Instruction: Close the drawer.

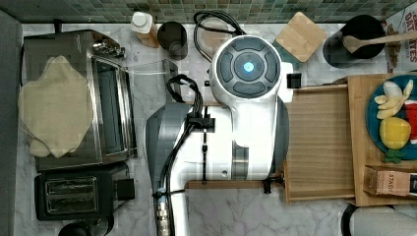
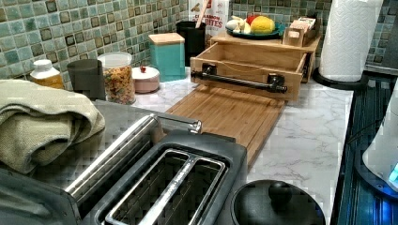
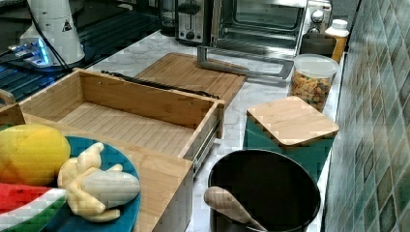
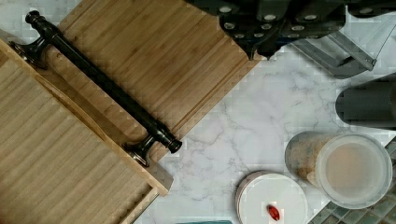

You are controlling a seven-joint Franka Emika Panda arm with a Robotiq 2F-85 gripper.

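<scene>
Drawer (image 3: 121,123) stands pulled well out of its wooden box unit (image 3: 162,188) — striped-grain bottom bare, thin rims all round. In the left view its front panel faces the camera, with a dark bar handle (image 2: 238,80) bolted across on two brackets.

Tool (image 4: 275,23): dark finger bodies with rows of small screws show in the wrist view, but how far apart the fingers stand I cannot tell. Nothing visibly held. It hangs above the bench (image 4: 243,126), over the far corner of the cutting board (image 4: 159,60), apart from the handle (image 4: 100,84). Board lies flat between tool and drawer front; the handle runs along the board's edge on the side away from the tool, with the drawer bottom (image 4: 51,158) beyond it.

In the top view the arm's white body (image 1: 248,98) covers the board; the drawer (image 1: 319,142) extends from under it toward the top view's right.

Beside the tool, on marble: clear jar with a pale lid (image 4: 348,168), small white lidded dish with a red knob (image 4: 272,205), dark cup (image 4: 366,102).

On top of the box unit — a blue plate of fruit (image 3: 116,193). Teal canister with bamboo lid (image 3: 290,123) and a black pot holding a wooden spoon (image 3: 263,193) sit next to it on the right view's right.
</scene>
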